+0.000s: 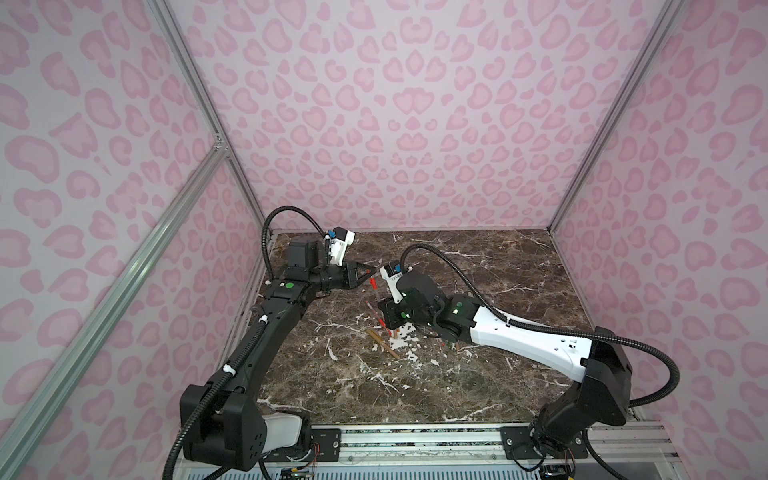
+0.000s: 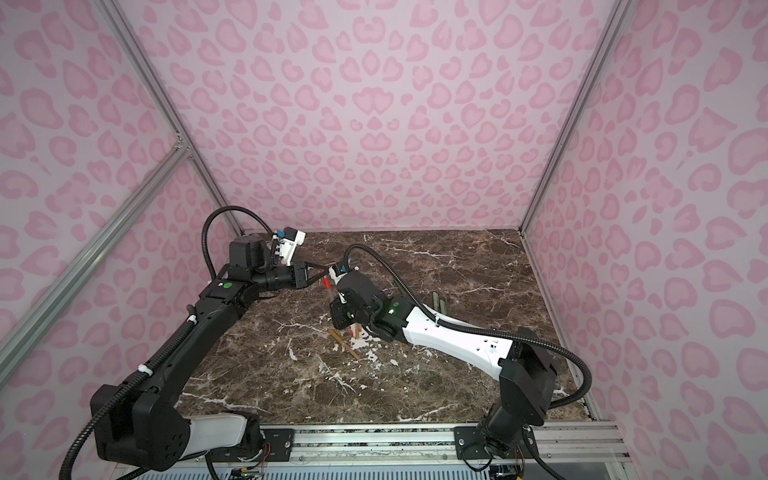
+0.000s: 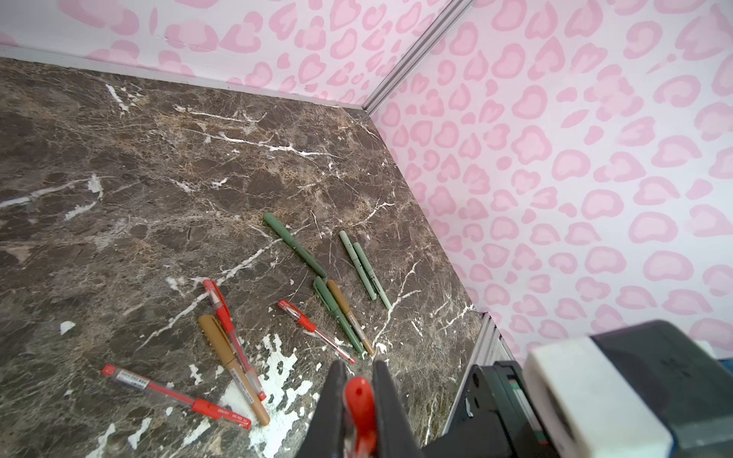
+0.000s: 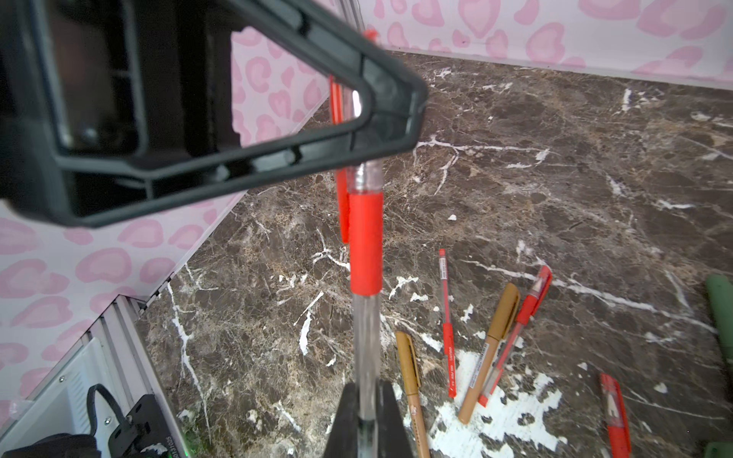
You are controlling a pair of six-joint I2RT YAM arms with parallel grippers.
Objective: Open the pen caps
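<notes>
Left end effector (image 3: 359,366) clamps tight on the red cap (image 3: 359,400). Right end effector (image 4: 367,386) pinches that pen's clear barrel (image 4: 365,337).

Dark marble table (image 1: 478,266); red pens (image 3: 176,396) and tan pens (image 3: 242,380), pen caps (image 3: 216,341) on, lie mid-table; green pens (image 3: 295,246) nearer its right edge.

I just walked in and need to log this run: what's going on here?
Two arms share one red pen above the table. The right gripper is shut on its clear barrel, and the left gripper is shut on the pen cap at the other end, which is not yet pulled off. The other pens lie on the marble.
</notes>
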